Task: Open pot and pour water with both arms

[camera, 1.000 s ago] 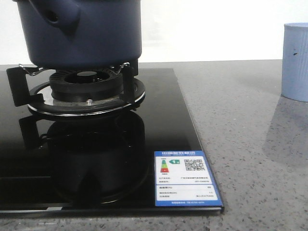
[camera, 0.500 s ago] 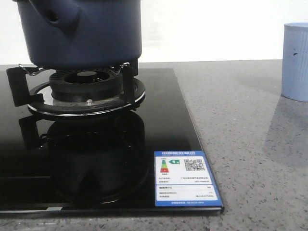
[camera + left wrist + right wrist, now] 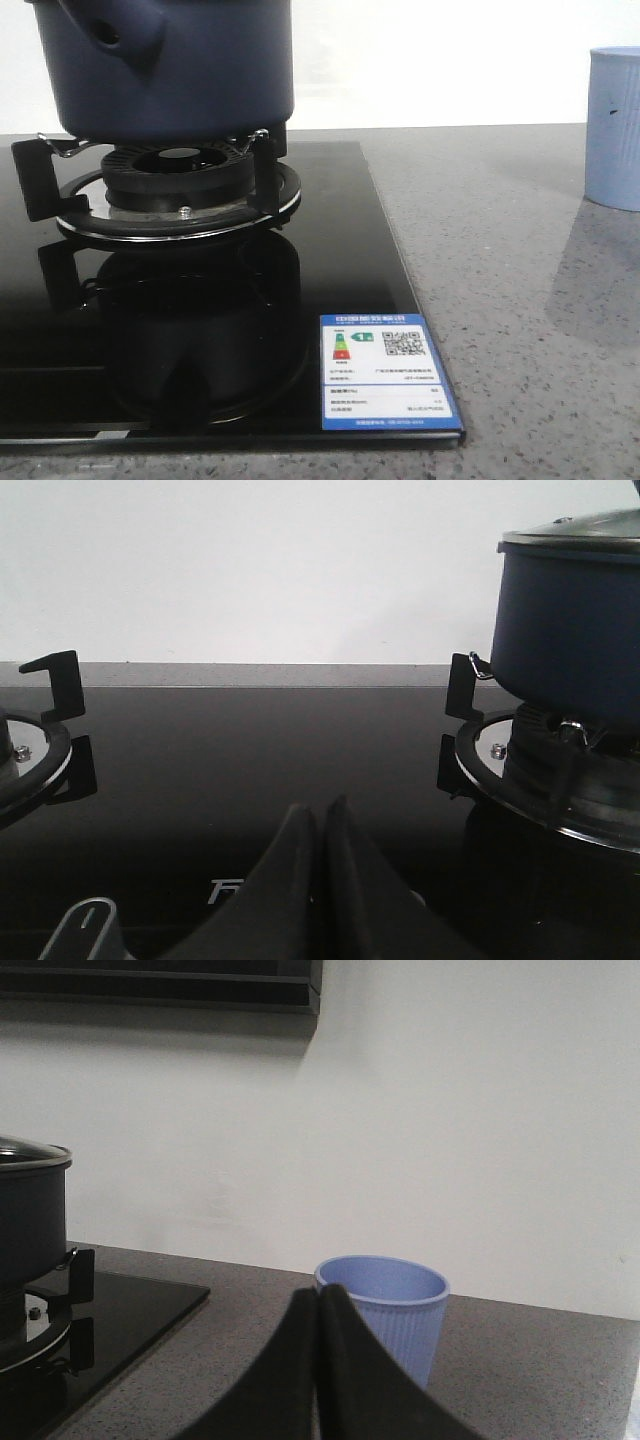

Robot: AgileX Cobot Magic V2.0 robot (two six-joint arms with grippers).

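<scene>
The dark navy-blue pot (image 3: 180, 70) stands on the burner grate (image 3: 180, 190) of the black glass stove, its stubby hollow handle (image 3: 115, 35) facing the front camera. It also shows in the left wrist view (image 3: 570, 630) with a glass lid (image 3: 585, 528) on it, and in the right wrist view (image 3: 30, 1210). My left gripper (image 3: 320, 815) is shut and empty, low over the stove glass, apart from the pot. My right gripper (image 3: 320, 1295) is shut and empty over the counter, in front of the pale blue cup (image 3: 385, 1310). Neither gripper shows in the front view.
The pale blue ribbed cup (image 3: 612, 125) stands on the grey speckled counter (image 3: 520, 260) right of the stove. A second burner grate (image 3: 40, 730) is on the stove's other side. An energy label (image 3: 385, 372) sits at the stove's front corner. A white wall is behind.
</scene>
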